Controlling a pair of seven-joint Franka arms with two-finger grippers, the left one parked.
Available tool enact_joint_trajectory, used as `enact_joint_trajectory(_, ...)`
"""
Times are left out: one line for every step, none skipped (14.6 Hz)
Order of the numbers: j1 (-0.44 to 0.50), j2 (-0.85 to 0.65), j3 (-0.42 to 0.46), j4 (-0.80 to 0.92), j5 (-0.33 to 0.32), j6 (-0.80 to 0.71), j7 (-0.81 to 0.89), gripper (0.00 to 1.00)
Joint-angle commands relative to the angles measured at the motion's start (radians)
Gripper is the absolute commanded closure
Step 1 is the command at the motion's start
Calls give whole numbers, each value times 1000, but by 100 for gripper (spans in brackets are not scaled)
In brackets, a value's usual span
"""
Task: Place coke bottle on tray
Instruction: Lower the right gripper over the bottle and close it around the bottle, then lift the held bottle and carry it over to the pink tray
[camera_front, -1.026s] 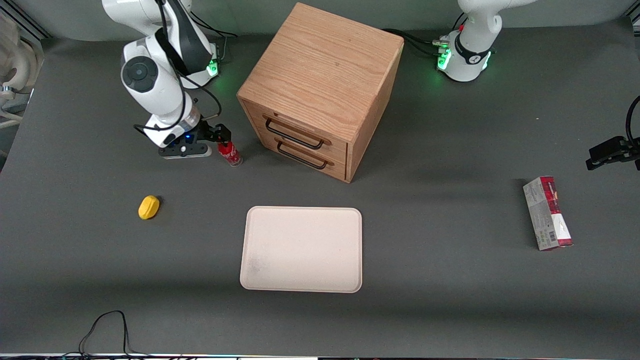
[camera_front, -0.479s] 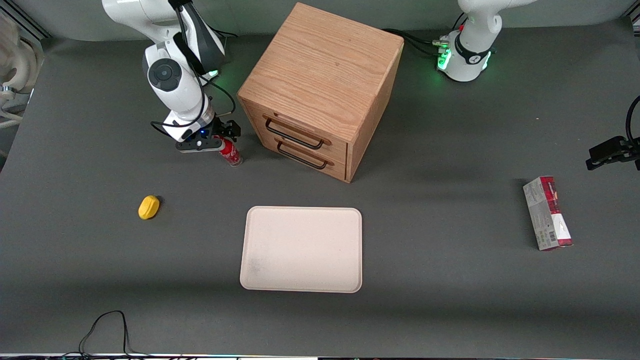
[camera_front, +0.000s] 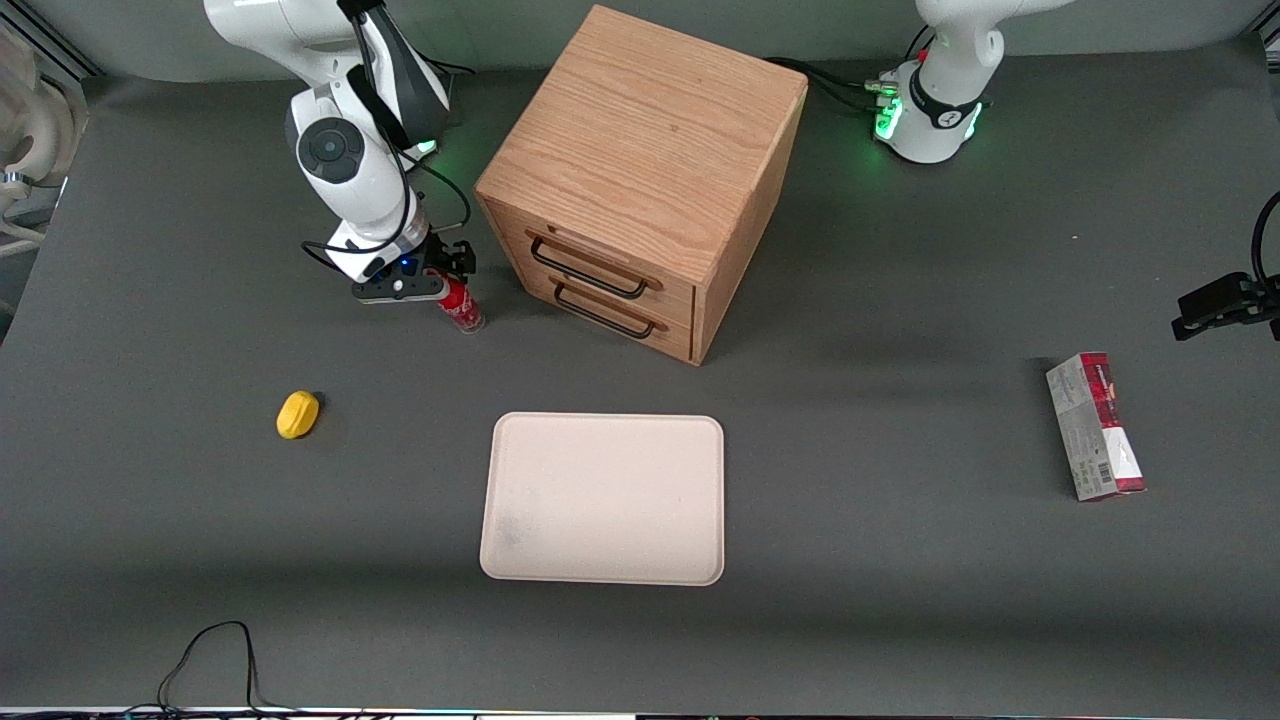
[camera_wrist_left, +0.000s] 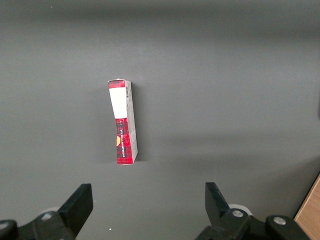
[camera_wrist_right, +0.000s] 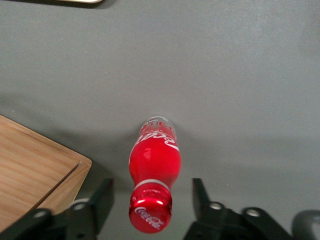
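The coke bottle (camera_front: 463, 308), small and red with a red cap, stands upright on the dark table beside the wooden drawer cabinet (camera_front: 640, 180). In the right wrist view the bottle (camera_wrist_right: 154, 172) stands between my two fingers with a gap on each side. My gripper (camera_front: 449, 270) is open and hangs just above the bottle's cap; in the right wrist view the gripper (camera_wrist_right: 151, 197) straddles the cap without touching it. The cream tray (camera_front: 603, 498) lies flat and bare, nearer the front camera than the cabinet and the bottle.
A yellow lemon-like object (camera_front: 297, 414) lies toward the working arm's end. A red-and-grey carton (camera_front: 1095, 425) lies toward the parked arm's end, also in the left wrist view (camera_wrist_left: 122, 122). A cabinet corner (camera_wrist_right: 35, 170) is close beside the gripper. A black cable (camera_front: 215, 660) lies at the front edge.
One second ago my gripper stood beside the bottle, toward the working arm's end. It moved over the bottle toward the cabinet. In the last half second it hardly moved.
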Motion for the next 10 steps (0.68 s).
enact_joint_trajectory(-5, -30, 3, -20, 22, 18, 8, 94)
enact_joint_trajectory(-7, -27, 3, -18, 22, 18, 5, 100)
enact_joint_trajectory(-8, -26, 2, -15, 22, 18, 5, 100)
enact_joint_trajectory(-10, -24, 3, -11, 22, 18, 7, 100)
enact_joint_trajectory(-11, -25, 2, -6, 22, 16, 14, 100)
enact_joint_trajectory(-14, -24, 2, 11, 22, 12, 17, 100)
enact_joint_trajectory(-22, -24, 0, 32, 23, 10, 17, 100)
enact_joint_trajectory(-27, -24, -4, 60, 23, -2, 17, 100)
enact_joint_trajectory(-31, -24, -8, 99, 22, -45, 21, 100)
enact_joint_trajectory(-46, -19, -15, 154, 22, -106, 19, 100)
